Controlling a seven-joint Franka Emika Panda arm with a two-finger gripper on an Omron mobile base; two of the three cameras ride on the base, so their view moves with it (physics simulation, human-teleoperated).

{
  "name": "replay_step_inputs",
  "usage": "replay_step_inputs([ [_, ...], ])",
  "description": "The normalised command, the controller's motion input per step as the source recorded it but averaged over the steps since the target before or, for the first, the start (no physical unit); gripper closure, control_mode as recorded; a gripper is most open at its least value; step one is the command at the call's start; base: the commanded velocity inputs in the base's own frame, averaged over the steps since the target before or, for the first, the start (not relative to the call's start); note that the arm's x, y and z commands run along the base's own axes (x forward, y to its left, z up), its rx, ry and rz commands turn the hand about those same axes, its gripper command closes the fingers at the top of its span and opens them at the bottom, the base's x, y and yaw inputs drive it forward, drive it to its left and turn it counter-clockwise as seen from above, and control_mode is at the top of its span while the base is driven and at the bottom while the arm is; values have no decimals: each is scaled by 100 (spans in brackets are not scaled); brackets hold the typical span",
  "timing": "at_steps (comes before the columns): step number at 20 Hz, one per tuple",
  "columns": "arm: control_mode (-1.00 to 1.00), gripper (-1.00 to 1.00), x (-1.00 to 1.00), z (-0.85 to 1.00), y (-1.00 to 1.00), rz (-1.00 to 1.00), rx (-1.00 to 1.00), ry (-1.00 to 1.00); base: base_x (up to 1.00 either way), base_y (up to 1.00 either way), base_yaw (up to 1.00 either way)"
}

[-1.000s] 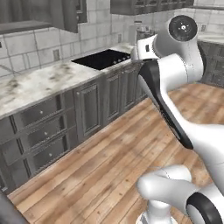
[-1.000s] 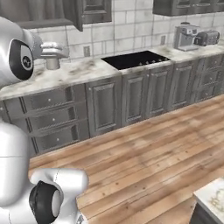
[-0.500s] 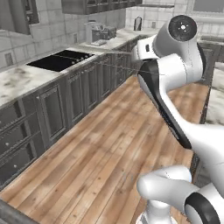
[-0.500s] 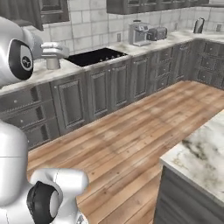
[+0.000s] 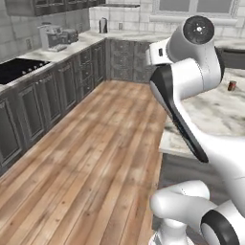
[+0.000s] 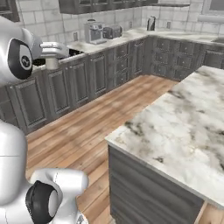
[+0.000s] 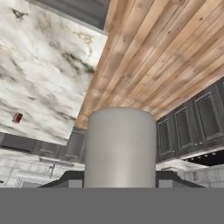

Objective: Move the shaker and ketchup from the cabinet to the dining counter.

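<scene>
From where I stand the carrying step is in hand: at nine o'clock the claw (image 6: 51, 54) holds the grey shaker (image 7: 120, 146) over the floor, narrow about its body; the dining table (image 6: 183, 127) lies toward three o'clock. Next, I judge, swing across and set it upright; no containers I can see into.

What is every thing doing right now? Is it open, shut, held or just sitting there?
shaker: upright, held in the air above the wooden floor.
gripper: shut on the shaker.
small red thing: sitting on the dining counter, too small to name.
low cabinet doors: all shut.
kettle: standing on the far worktop.
</scene>
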Motion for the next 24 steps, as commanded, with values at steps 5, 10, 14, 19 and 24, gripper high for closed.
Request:
replay_step_inputs([
  [5, 100, 100, 0, 0, 0, 0, 0, 0, 0, -100, -34],
  [10, 100, 100, 0, 0, 0, 0, 0, 0, -3, -95, -45],
  [14, 100, 100, 0, 0, 0, 0, 0, 0, 0, -89, -49],
  [19, 100, 100, 0, 0, 0, 0, 0, 0, 0, -74, -43],
  [24, 100, 100, 0, 0, 0, 0, 0, 0, 23, -28, -28],
])
